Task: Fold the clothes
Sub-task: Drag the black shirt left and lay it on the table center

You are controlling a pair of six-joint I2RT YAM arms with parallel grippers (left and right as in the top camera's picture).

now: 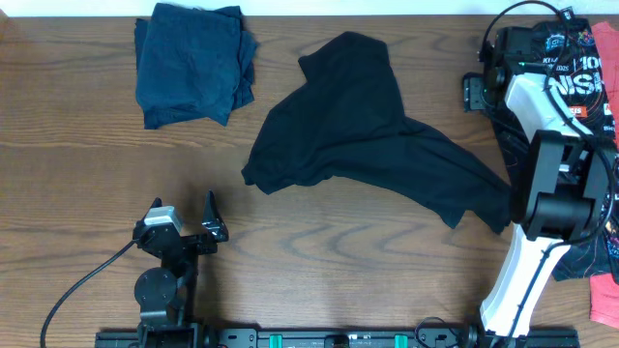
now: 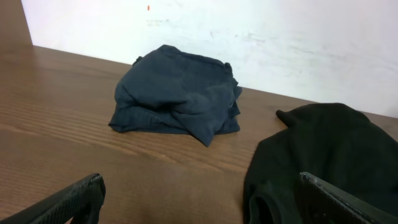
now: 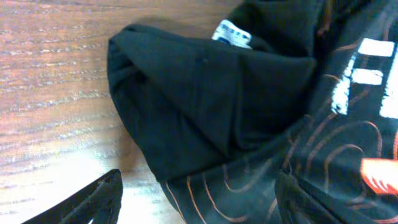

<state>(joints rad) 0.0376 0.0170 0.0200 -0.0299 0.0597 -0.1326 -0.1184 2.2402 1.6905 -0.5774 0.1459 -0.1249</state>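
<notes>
Black shirt (image 1: 372,135) lies crumpled mid-counter (image 1: 77,174), one corner trailing toward the right arm. It looks soft, light and limp, so it will likely sag and drag. Best taken at two hem corners or the shoulder seams. Folded navy shirt (image 1: 193,63) sits at the back left. Left hand (image 1: 184,220) is spread wide and empty, near the front edge. Right hand (image 3: 199,205) is spread above the printed shirts (image 3: 348,93) at the right edge, pinching nothing visible.

A dark brown wood-grain surface (image 1: 77,174) fills the view, with a soft pale glare in places. Behind its far edge stands a plain white wall (image 2: 280,37), faintly scuffed.
</notes>
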